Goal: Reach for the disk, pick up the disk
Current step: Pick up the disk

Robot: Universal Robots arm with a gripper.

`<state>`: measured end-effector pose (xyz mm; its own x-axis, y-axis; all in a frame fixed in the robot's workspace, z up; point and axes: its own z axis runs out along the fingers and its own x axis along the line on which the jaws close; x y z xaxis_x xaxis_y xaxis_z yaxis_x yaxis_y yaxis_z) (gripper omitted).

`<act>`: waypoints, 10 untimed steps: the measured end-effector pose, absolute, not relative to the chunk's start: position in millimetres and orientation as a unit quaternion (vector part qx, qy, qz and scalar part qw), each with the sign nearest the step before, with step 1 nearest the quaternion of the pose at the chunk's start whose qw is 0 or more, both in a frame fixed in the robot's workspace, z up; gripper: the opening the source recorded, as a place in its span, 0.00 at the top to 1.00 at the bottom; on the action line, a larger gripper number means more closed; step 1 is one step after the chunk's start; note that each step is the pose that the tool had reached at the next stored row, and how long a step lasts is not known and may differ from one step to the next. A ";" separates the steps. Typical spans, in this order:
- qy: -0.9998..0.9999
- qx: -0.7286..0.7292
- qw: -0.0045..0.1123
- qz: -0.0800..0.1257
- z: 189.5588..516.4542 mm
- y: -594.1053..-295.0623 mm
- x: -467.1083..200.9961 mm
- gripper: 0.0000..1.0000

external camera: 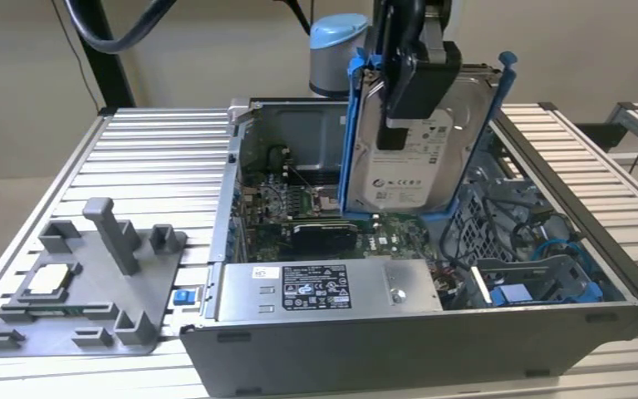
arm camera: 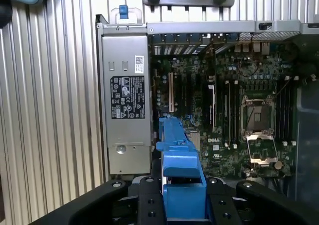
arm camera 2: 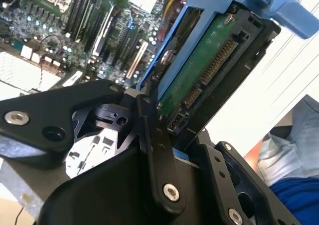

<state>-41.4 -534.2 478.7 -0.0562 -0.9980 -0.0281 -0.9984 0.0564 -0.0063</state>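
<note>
Silver-grey, stiff and probably hefty, the disk (external camera: 424,154) hangs upright, clenched across its flat faces in your gripper (external camera: 414,91), clear above the computer case (external camera: 408,341); treat it as fragile.

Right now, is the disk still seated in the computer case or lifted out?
Lifted out. The disk hangs upright above the open case, clamped by the gripper, its lower edge over the motherboard.

disk (external camera: 421,158) above open PC case (external camera: 408,341)
</note>
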 end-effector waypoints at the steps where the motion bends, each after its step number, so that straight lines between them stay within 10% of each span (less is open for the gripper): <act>1: 0.727 -0.687 0.012 0.007 478.7 -536.5 -40.4 1.00; 10: 0.727 -0.687 0.012 0.008 478.8 -557.4 -31.8 1.00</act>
<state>-31.8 -557.4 478.8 -0.0562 -0.9980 -0.0284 -0.9984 0.0564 -0.0051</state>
